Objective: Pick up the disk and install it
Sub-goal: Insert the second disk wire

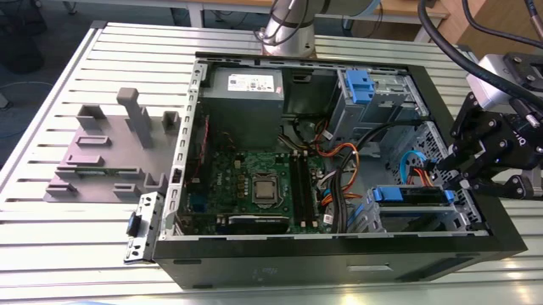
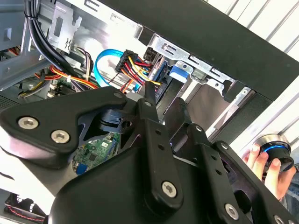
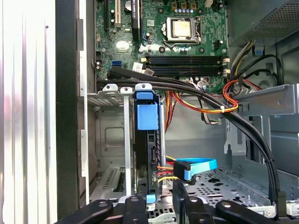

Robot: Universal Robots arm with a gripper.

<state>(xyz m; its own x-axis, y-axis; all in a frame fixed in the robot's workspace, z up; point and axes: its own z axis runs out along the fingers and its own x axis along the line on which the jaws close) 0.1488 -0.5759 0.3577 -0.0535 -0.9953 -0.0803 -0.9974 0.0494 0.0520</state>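
The disk (image 1: 413,194) sits in the drive bay at the front corner of the open computer case, on the exterior view's right, with its blue caddy rails showing. In the first wrist view the disk (image 3: 147,140) stands edge-on in the bay with its blue tab towards the motherboard. My gripper (image 1: 449,178) hangs at the case's wall on that side, just above the disk's outer end. In both wrist views my gripper (image 3: 159,203) (image 2: 161,100) is right at that end of the disk (image 2: 163,79).
Orange, red, yellow and black cables (image 3: 219,105) and a blue data cable (image 3: 198,165) run beside the bay. A second blue bracket (image 1: 360,86) sits in the far bay. A grey slotted holder (image 1: 110,152) stands on the table. A person's hand (image 2: 264,165) rests on a knob.
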